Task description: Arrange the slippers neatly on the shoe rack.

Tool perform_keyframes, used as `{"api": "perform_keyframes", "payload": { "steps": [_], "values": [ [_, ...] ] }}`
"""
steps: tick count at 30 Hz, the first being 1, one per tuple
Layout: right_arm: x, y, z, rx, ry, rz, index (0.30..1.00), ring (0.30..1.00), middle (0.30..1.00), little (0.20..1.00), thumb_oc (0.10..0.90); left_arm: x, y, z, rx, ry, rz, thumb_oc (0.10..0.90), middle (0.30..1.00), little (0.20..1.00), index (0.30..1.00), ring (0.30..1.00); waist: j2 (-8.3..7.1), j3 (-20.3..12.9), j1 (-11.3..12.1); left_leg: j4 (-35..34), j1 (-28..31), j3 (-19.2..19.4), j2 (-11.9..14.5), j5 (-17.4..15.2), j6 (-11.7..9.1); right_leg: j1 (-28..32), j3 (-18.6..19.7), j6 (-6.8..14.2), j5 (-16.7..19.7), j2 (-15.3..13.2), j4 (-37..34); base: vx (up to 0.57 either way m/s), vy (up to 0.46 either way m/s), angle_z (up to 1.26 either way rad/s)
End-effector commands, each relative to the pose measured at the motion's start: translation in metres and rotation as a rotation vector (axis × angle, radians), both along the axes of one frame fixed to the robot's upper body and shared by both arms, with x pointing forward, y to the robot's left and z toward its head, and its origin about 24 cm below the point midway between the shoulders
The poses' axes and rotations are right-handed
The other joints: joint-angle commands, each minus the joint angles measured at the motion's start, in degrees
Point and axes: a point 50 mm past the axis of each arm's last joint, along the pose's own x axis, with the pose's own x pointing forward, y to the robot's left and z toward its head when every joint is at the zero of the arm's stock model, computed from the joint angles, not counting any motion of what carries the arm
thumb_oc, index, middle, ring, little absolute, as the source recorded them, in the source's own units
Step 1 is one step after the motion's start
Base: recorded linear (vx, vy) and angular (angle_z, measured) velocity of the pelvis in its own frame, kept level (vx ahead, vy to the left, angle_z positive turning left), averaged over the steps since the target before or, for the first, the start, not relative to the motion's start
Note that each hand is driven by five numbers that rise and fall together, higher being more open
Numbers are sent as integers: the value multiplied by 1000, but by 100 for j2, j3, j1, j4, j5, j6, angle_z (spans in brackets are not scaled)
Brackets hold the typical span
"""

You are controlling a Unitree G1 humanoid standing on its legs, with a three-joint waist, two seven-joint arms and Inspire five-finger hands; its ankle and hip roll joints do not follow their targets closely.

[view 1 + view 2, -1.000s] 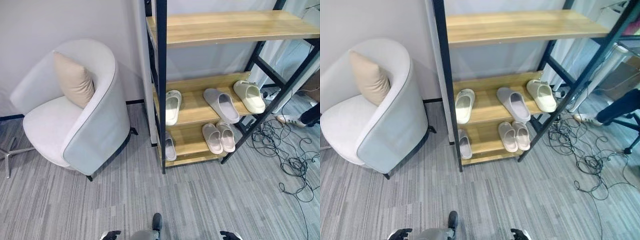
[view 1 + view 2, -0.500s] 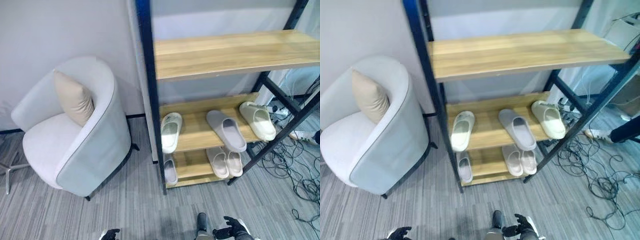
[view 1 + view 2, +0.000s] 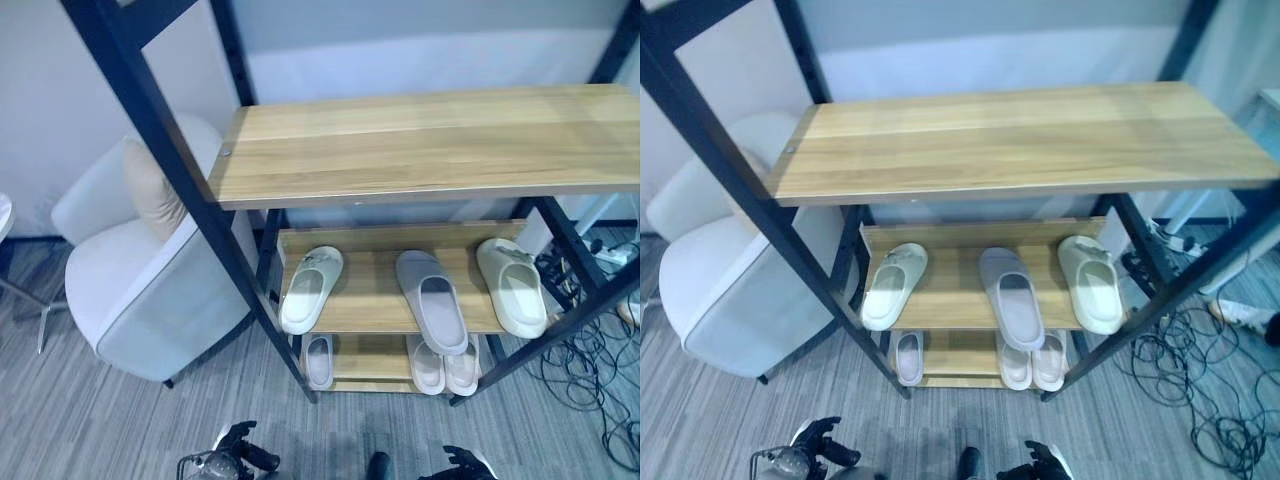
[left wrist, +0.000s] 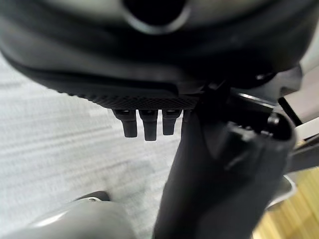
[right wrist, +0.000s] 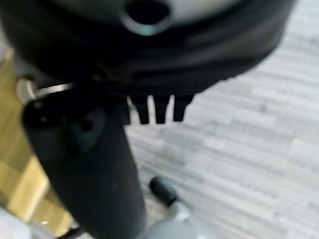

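At the far left stands a white armchair with a beige cushion leaning against its back, on a grey striped carpet. Just beside the chair, to its right, is a shoe rack with a black metal frame and wooden shelves.

The top shelf is a broad wooden board with nothing on it. Below it, the middle shelf holds three slippers, well apart from each other. At its left end lies a white slipper, angled, with its heel over the shelf's front edge. In the middle lies a grey slipper, toe pointing to the back of the rack and heel at the front edge. At the right end lies a cream slipper, also toe to the back.

The bottom shelf sits close to the floor. At its left a single pale slipper lies alone. To the right, partly under the grey slipper above, a pair of light slippers lies side by side, touching.

To the right of the rack, loose dark cables sprawl over the carpet.

Along the bottom edge of the head views, the left hand hangs low on the left, its fingers relaxed and spread, holding nothing; its wrist view shows short straight fingertips over the carpet. The right hand hangs low on the right, also loose and empty, with its fingertips straight above the carpet.
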Motion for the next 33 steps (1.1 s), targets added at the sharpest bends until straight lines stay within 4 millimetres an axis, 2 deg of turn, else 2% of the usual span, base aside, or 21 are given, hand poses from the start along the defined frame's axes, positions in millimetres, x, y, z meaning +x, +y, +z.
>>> {"api": "perform_keyframes", "payload": {
  "steps": [1,4,5,6,7,8,9,10,11,12,14,17,19,23,24,26,28,29,31,32,33],
  "values": [
    [15,-4,6,-23,-65,-5,900,900,900,900,800,-6,-6,-3,-4,10,-11,800,900,900,900,900,330,37,103,-448,213,120,-214,69,256,3,717,555,-868,8,876,90,49,8],
    [15,1,5,-16,-60,10,900,900,900,900,800,-6,-1,-2,1,13,3,800,900,900,900,900,354,18,82,-664,395,-133,-312,25,398,-226,568,662,-922,-111,1663,72,54,0],
    [48,-76,49,-96,-173,-36,900,900,900,900,800,-4,28,3,56,18,5,800,900,900,900,900,309,28,112,-644,441,-199,-303,20,418,-347,556,771,-976,-226,2117,44,53,27],
    [60,-39,40,-61,-228,35,900,900,900,900,800,0,22,3,42,5,3,800,900,900,900,900,326,82,86,-674,451,-278,-313,50,442,-520,597,801,-927,-289,2437,14,32,25],
    [93,-7,51,-34,-388,122,900,900,900,900,800,1,19,3,51,2,-21,800,900,900,900,900,343,112,106,-662,458,-460,-365,67,463,-616,820,842,-875,-285,2584,-37,40,35],
    [107,8,60,-23,-461,170,900,900,900,900,800,-2,14,2,48,-3,-15,800,900,900,900,900,352,148,66,-673,467,-569,-403,76,485,-691,1169,879,-833,-196,2652,-51,31,80],
    [107,14,62,-33,-497,192,900,900,900,900,800,3,11,3,52,-29,-14,800,900,900,900,900,356,163,23,-669,466,-663,-440,71,490,-620,1480,870,-921,-100,2551,-44,-20,114],
    [63,0,32,-41,-275,105,900,900,900,900,800,7,10,5,41,-43,-7,800,900,900,900,900,304,150,-34,-668,462,-711,-443,70,485,-583,1705,851,-909,-37,2494,-23,-87,123],
    [40,-11,21,-49,-181,30,900,900,900,900,800,11,10,7,42,-49,-3,800,900,900,900,900,254,110,-19,-678,462,-826,-450,79,473,-491,1794,823,-951,-37,2364,-3,-197,118],
    [9,-15,8,-23,-45,-30,900,900,900,900,800,4,15,4,54,-25,-1,800,900,900,900,900,202,-10,51,-725,411,-980,-425,142,445,-313,1787,793,-996,-123,2221,-7,-197,108],
    [17,-16,10,-11,-64,-57,900,900,900,900,800,5,18,4,63,-13,-20,800,900,900,900,900,149,-66,123,-748,338,-1134,-419,224,411,-217,1868,807,-1036,-83,2293,-65,-190,94],
    [17,-10,8,13,-69,-62,900,900,900,900,800,-5,26,2,74,21,9,800,900,900,900,900,40,-141,257,-827,172,-1348,-400,399,332,-17,1986,789,-1111,36,2215,-141,-201,61],
    [22,-4,8,36,-91,-56,900,900,900,900,800,-9,29,1,71,37,19,800,900,900,900,900,-90,-189,418,-837,-23,-1356,-376,543,191,364,1767,676,-1337,84,1442,-199,-271,19],
    [31,-2,11,35,-126,-35,900,900,900,900,800,-10,25,-1,46,41,29,800,900,900,900,900,-85,-63,558,-798,-490,-1428,-191,997,-119,586,1698,502,-1376,333,714,-278,-250,16],
    [36,-3,14,30,-145,-37,900,900,900,900,800,-7,21,0,41,33,20,800,900,900,900,900,-13,136,533,-796,-733,-1400,-61,1295,-279,557,1674,442,-1328,442,657,-316,-176,12],
    [38,-3,15,28,-151,-41,900,900,900,900,800,-4,19,0,42,25,10,800,900,900,900,900,-11,285,491,-769,-845,-1269,-4,1369,-278,499,1639,412,-1239,451,695,-294,-109,34],
    [37,-4,15,25,-149,-43,900,900,900,900,800,-3,15,0,34,20,1,800,900,900,900,900,-42,338,393,-617,-796,-1043,50,1151,-137,390,1568,373,-1142,421,706,-331,-73,33],
    [32,-5,13,21,-132,-46,900,900,900,900,800,-7,13,-2,30,34,-5,800,900,900,900,900,-102,305,280,-280,-584,-951,-3,795,-66,310,1464,354,-1069,313,692,-311,-5,33],
    [29,-6,12,20,-125,-47,900,900,900,900,800,-9,13,-2,30,40,-9,800,900,900,900,900,-129,261,212,-121,-500,-946,-23,685,-60,260,1415,352,-1019,266,668,-196,41,29],
    [24,-7,10,19,-104,-49,900,900,900,900,800,-12,11,-4,30,53,-23,800,900,900,900,900,-168,200,109,225,-109,-992,-26,360,-43,186,1427,356,-906,194,651,-113,53,13],
    [24,-7,10,19,-104,-49,900,900,900,900,800,-12,11,-4,30,53,-22,800,900,900,900,900,-172,187,100,213,-124,-999,-31,377,-43,171,1419,358,-899,190,647,-143,81,12]
  ]
}}
